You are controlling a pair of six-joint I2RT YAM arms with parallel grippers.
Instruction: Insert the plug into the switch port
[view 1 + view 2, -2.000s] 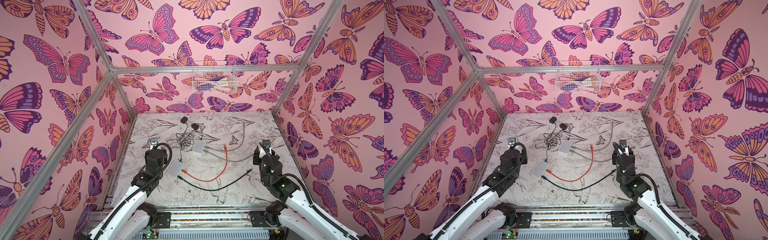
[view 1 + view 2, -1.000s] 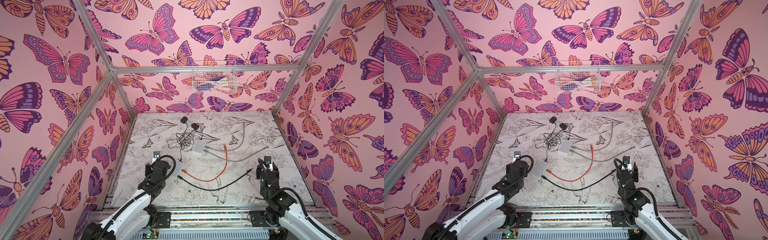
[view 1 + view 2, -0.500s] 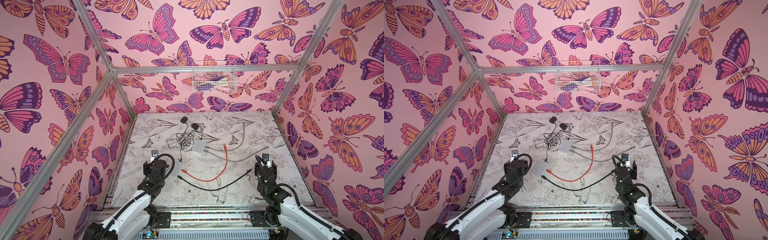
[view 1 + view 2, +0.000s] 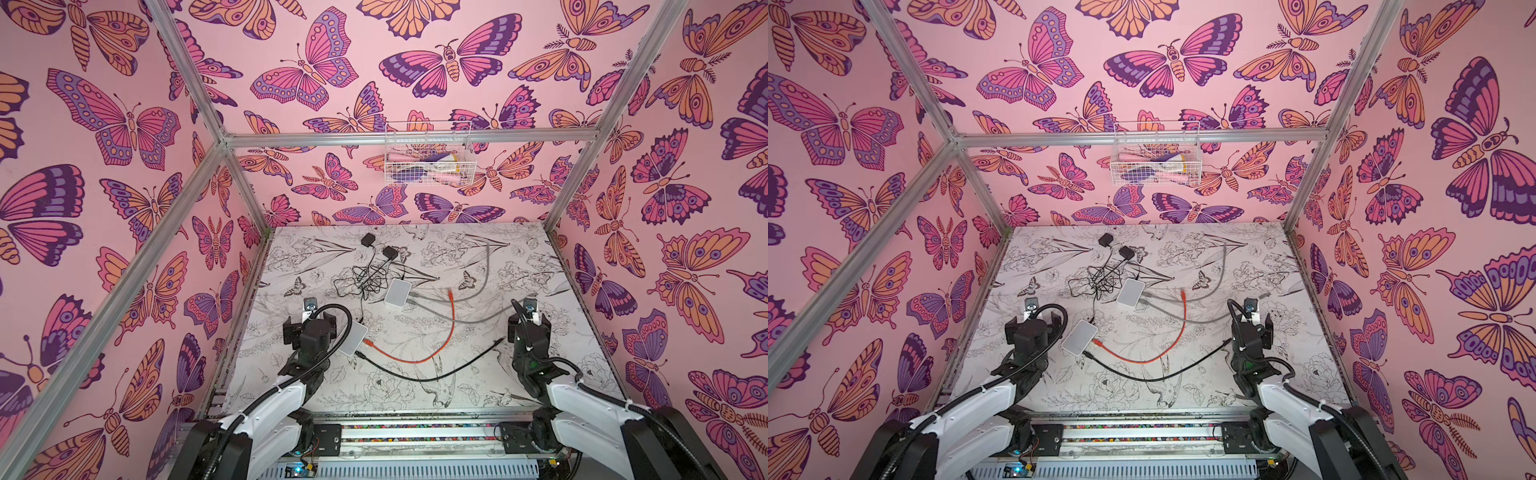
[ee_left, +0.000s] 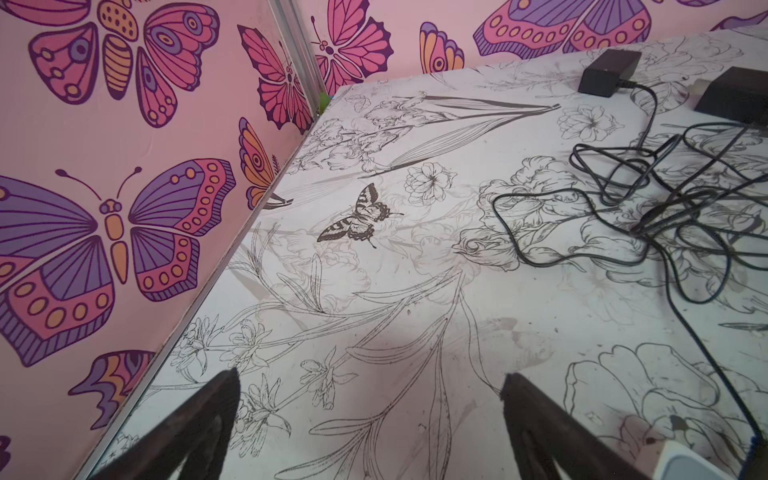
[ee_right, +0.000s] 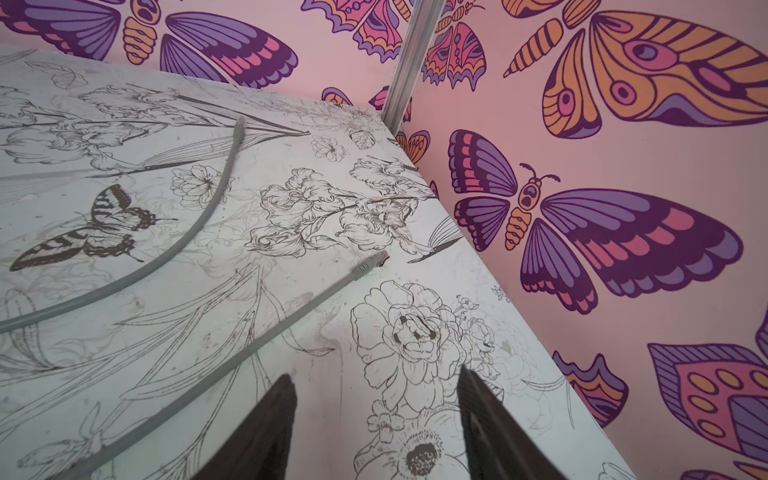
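The jaws of the left gripper (image 5: pixel 370 376) are open and empty, with the white switch (image 4: pixel 352 337) just beside, at lower left in a top view; the jaws of the right gripper (image 6: pixel 376 374) are open too.

Pink walls (image 4: pixel 124 124) printed with purple, magenta and orange butterflies are joined by aluminium frame bars (image 4: pixel 407 136). A white wire basket (image 4: pixel 430 166) is hung from the rear bar. The tabletop (image 4: pixel 519 257) is covered in a black-and-white floral print and is evenly lit.
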